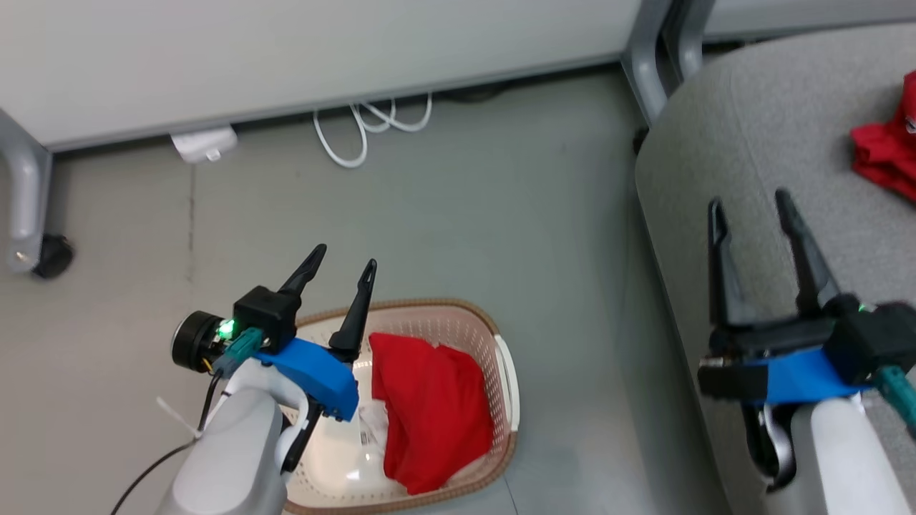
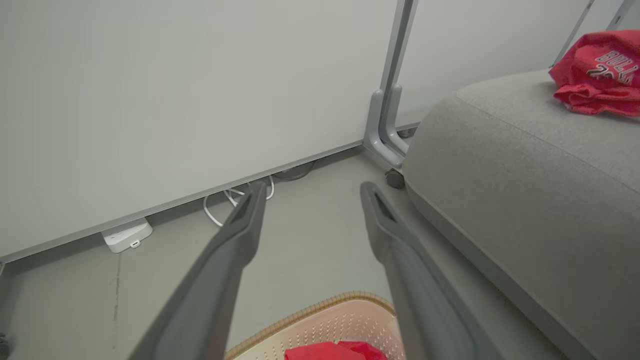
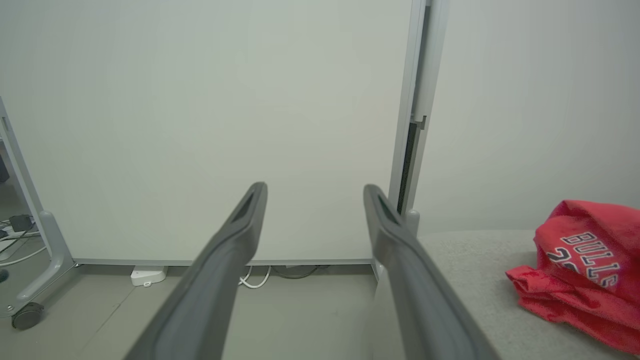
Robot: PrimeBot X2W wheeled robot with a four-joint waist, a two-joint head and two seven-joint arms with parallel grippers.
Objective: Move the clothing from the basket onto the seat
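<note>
The left gripper (image 1: 344,256) hangs over the cream perforated plastic basket (image 1: 503,357), fingers spread and empty. One bright red soft garment (image 1: 429,408) lies in the basket. The right gripper (image 1: 748,198), also parted and empty, hovers above the large grey woven seat (image 1: 751,129), where a crumpled red "BULLS" jersey (image 1: 887,154) lies. The basket stands on a smooth grey floor (image 1: 465,214). White cable (image 1: 358,132) loops at the foot of a pale partition wall (image 1: 286,50).

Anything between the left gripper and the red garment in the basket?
Nothing visible. The left gripper is open above the basket, and the garment lies uncovered inside it.
</note>
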